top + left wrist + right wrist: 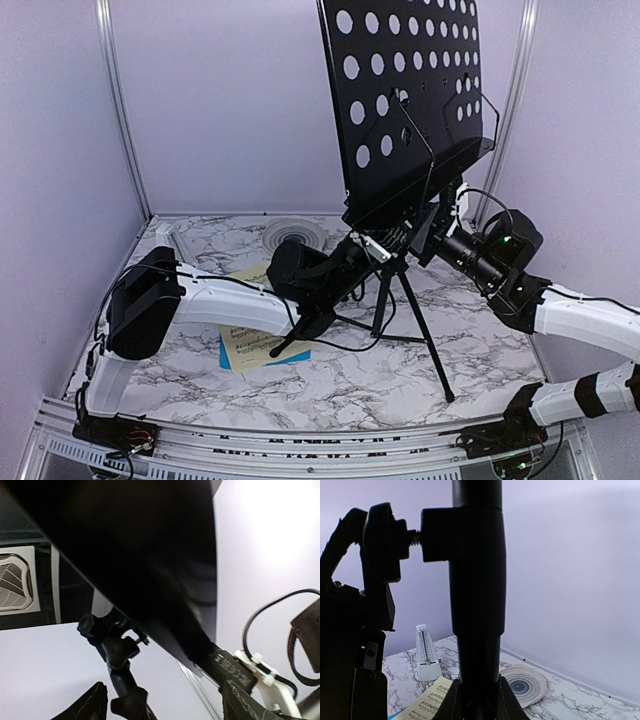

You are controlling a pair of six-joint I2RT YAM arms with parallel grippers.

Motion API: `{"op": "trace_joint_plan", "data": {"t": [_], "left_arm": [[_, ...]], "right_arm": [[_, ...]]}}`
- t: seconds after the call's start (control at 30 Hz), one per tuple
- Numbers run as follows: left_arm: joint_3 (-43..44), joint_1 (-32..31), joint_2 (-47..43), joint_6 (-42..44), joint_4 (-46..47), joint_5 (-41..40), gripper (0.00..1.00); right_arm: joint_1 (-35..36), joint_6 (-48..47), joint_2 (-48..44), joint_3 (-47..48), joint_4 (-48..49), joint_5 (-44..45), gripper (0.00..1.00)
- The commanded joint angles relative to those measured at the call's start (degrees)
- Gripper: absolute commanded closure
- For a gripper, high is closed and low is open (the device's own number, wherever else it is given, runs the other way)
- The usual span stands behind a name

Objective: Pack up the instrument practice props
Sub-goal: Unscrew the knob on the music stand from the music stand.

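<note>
The black hole-punched music stand rises on tripod legs at mid-table. My right gripper is shut on its upright pole, just below the desk. My left gripper is open under the desk. The stand's tilt joint sits between its fingers, close to the left one. Yellow and blue sheet-music pages lie flat on the table under my left arm. The white pyramid metronome stands beyond them near the back wall.
A round plate with a blue spiral lies by the back wall. Lilac walls close in the marble table on three sides. The tripod legs spread across the middle, and cables trail from both arms.
</note>
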Motion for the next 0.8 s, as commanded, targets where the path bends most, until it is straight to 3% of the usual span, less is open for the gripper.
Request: {"op": "trace_joint_plan", "data": {"t": [0.0, 0.27, 0.6, 0.77], "left_arm": [[-7.0, 2.2, -7.2, 4.4, -3.3, 8.2, 0.19], [-14.1, 8.6, -16.3, 11.4, -16.0, 21.9, 0.22], [-9.1, 11.5, -19.7, 21.8, -36.7, 32.8, 0.35], [-6.6, 11.9, -19.6, 24.3, -40.1, 33.3, 0.39]], "right_arm": [[0.5, 0.0, -1.1, 3.3, 3.8, -1.2, 0.91], [0.5, -0.3, -1.8, 3.3, 2.9, -1.5, 0.91], [0.5, -0.9, -2.5, 3.6, 1.6, -1.8, 0.91], [0.5, -0.9, -2.8, 3.6, 1.4, -2.0, 0.91]]}}
